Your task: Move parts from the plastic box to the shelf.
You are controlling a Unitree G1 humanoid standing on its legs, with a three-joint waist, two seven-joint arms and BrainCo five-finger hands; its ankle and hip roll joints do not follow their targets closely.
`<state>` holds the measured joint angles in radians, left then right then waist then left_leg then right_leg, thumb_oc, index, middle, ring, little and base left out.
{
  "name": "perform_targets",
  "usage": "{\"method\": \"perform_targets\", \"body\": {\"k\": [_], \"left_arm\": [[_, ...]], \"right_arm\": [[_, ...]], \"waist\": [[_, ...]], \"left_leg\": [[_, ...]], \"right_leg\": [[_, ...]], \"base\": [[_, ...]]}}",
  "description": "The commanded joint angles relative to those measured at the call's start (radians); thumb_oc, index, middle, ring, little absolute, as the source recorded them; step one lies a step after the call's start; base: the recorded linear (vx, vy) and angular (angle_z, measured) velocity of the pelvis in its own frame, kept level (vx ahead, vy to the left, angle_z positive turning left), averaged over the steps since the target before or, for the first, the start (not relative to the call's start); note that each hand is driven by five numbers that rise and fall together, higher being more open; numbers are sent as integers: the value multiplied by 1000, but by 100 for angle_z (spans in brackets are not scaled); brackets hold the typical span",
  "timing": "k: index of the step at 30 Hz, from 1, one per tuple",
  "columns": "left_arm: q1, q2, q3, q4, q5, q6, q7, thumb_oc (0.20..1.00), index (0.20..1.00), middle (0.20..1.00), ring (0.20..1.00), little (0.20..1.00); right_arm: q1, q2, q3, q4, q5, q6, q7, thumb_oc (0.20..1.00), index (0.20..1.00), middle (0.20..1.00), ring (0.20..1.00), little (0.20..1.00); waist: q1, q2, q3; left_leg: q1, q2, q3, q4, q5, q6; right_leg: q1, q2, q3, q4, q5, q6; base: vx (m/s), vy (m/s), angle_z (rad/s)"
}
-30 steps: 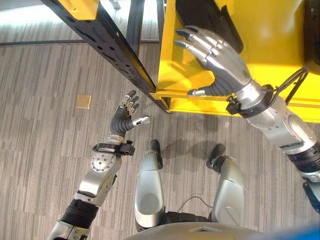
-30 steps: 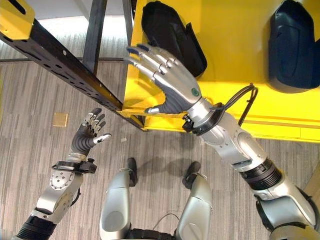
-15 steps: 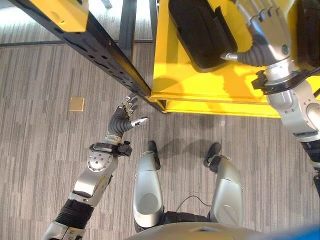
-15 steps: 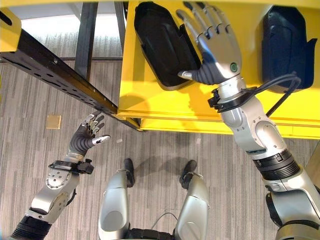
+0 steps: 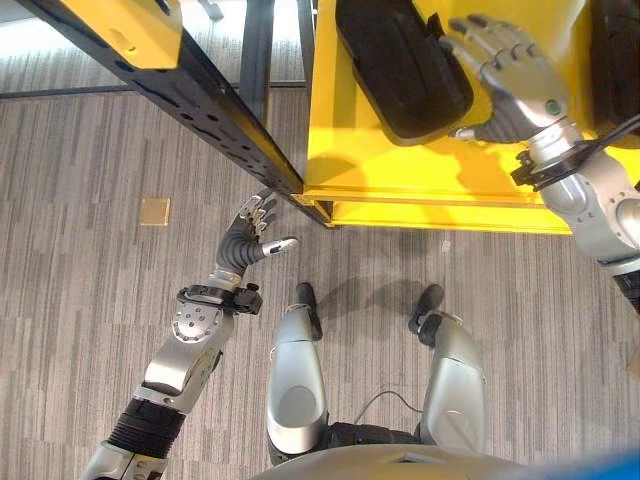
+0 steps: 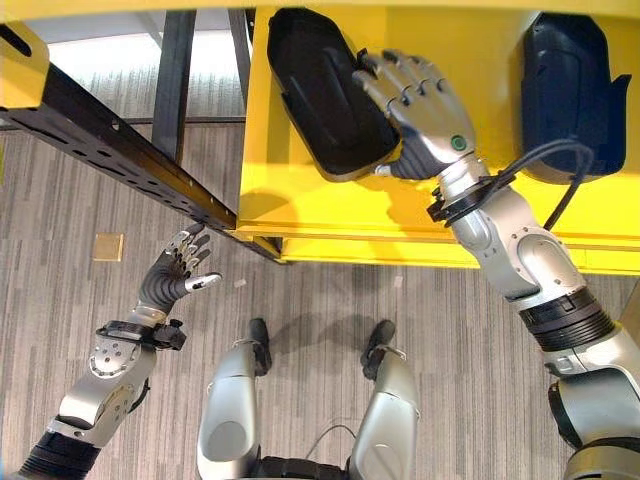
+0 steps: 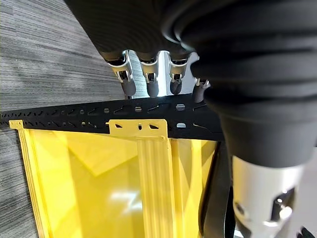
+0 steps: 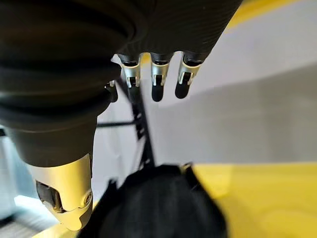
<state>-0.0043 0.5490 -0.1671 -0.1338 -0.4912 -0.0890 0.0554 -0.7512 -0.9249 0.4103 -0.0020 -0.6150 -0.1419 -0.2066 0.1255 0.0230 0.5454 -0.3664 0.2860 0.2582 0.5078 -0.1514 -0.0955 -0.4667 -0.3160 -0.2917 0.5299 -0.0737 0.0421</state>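
On shelf (image 6: 330,215): right hand (image 6: 425,110) beside part (image 6: 325,95).

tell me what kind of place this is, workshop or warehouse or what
Probably a factory or logistics test floor. A yellow shelf carries dark moulded parts, a black perforated rack beam crosses beside it, and the floor is grey striped carpet. The right hand reaches the nearest part; the left hand hangs idle.

My 2 head eyes look down, sharing the yellow shelf (image 6: 330,215); my 2 wrist cameras look closely along my fingers.

Two black moulded parts (image 6: 325,95) (image 6: 565,90) — lying well apart — on yellow shelf (image 6: 400,215).
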Motion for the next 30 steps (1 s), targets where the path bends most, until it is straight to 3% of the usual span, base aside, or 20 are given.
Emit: {"method": "perform_targets", "body": {"k": [1, 12, 18, 20, 26, 30], "left_arm": [[36, 53, -7, -70, -20, -24, -16, 1000, 1000, 1000, 1000, 1000], [24, 68, -19, -48, -17, -31, -19, 1000, 1000, 1000, 1000, 1000], [17, 78, -27, -32, -20, -29, -19, 1000, 1000, 1000, 1000, 1000], [13, 77, -31, -18, -14, -37, -23, 1000, 1000, 1000, 1000, 1000], [2, 76, -33, -4, -27, -27, -34, 1000, 1000, 1000, 1000, 1000], [-13, 72, -46, -5, -11, -43, -49, 1000, 1000, 1000, 1000, 1000]], "right_arm": [[-84, -50, 16, -38, -24, -50, 12, 1000, 1000, 1000, 1000, 1000], [-129, -68, 137, 21, -148, -101, -57, 1000, 1000, 1000, 1000, 1000], [-150, -53, 215, 103, -151, -42, -63, 1000, 1000, 1000, 1000, 1000], [-152, -30, 234, 175, -152, 8, -103, 1000, 1000, 1000, 1000, 1000], [-189, 21, 259, 298, -151, 15, -119, 1000, 1000, 1000, 1000, 1000], [-217, 54, 289, 389, -164, 62, -132, 1000, 1000, 1000, 1000, 1000]], "waist": [[2, -10, -25], [17, -20, -25], [27, -24, -25], [31, -25, -25], [40, -18, -25], [53, -8, -25]], "left_leg": [[32, 7, 36, -37, -15, 18], [17, 21, 29, -36, -8, 12], [14, 26, 25, -32, -5, 11], [14, 26, 23, -36, -2, 11], [19, 23, 21, -38, 0, 11], [22, 18, 17, -36, -5, 17]], "right_leg": [[70, -59, -10, 63, -113, 102], [61, -66, -22, 66, -107, 111], [62, -70, -29, 73, -107, 111], [62, -70, -29, 72, -105, 112], [63, -75, -33, 74, -104, 112], [66, -85, -36, 86, -108, 110]], "base": [[-1, -38, 3], [-4, -13, 0], [8, -31, 5], [10, -33, 4], [5, -1, 0], [25, -8, 0]]}}
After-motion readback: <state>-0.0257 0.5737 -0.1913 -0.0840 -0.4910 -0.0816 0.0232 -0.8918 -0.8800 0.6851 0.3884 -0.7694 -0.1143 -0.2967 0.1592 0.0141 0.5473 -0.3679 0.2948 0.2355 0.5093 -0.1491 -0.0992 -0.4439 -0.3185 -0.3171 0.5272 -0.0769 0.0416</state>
